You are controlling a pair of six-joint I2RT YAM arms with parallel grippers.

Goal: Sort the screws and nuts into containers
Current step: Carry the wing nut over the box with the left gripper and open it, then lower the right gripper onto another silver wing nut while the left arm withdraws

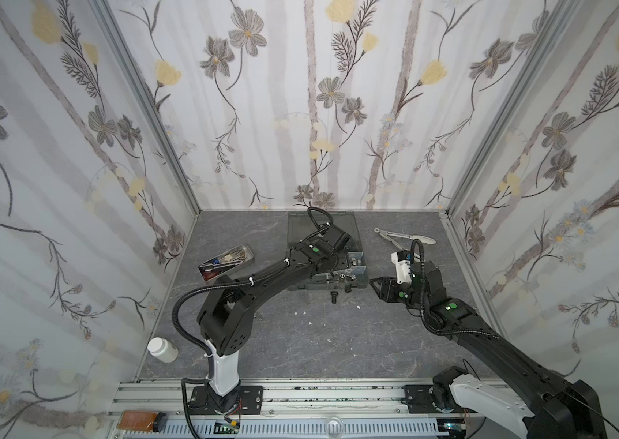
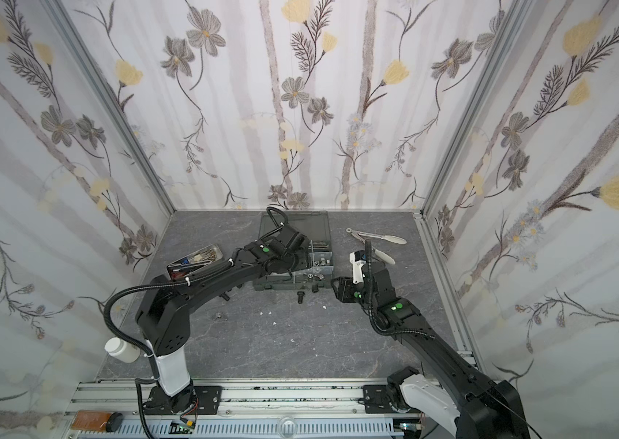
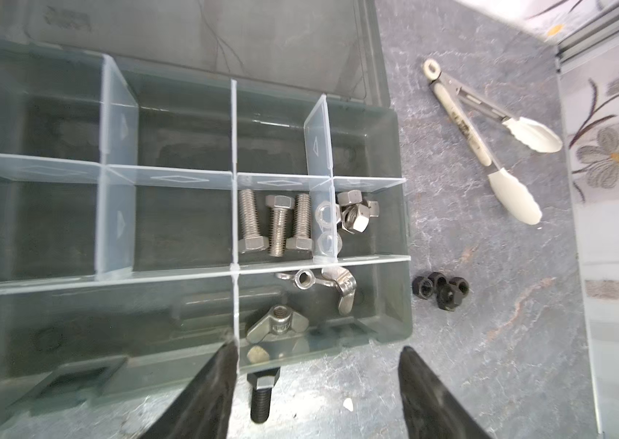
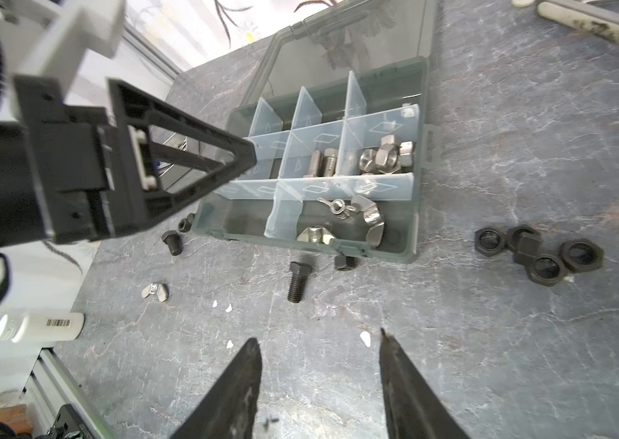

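Nearest the rig's front edge, well short of the organizer box [image 3: 403, 304], a white bottle [image 1: 162, 349] stands upright. Closer in, the right gripper [image 4: 319, 380] hovers over bare tabletop off the box's front corner, jaws apart and empty. Between it and the box lie the unsorted parts. A silver wing nut [image 4: 156, 292] sits a little way out from the front wall, and a black hex screw [image 4: 298, 281] lies just before that wall. A small black nut is hard by it, and a second black screw [image 4: 172, 241] lies by the box's other front corner. A heap of black nuts [image 4: 540, 251], touching one another, sits just off the box's end wall.

The left gripper [image 3: 319, 391] hangs over the box's front wall, spread wide and holding nothing. One finger [image 3: 220, 380] lines up with a translucent divider [image 3: 235, 304].

Inside the box, the front end compartment holds silver wing nuts [image 3: 315, 300]. Behind it, three silver screws [image 3: 275, 224] lie side by side, with silver hex nuts [image 3: 353, 214] in the end compartment next to them.

Past the box's far end corner lie tongs [image 3: 462, 125], and off its opposite end stands a metal tray [image 1: 250, 255] of tools.

The likeliest trouble, I judge, is a descent by the left gripper. The black hex screw lies so close to the front wall that a finger could land on the wall or divider and shove the box. That could jolt sorted parts into a neighbouring compartment. The round shank may also roll out of a pinch. The heaped black nuts could come up two at once or scatter. Both grippers are working off one corner, so the arms may clash.
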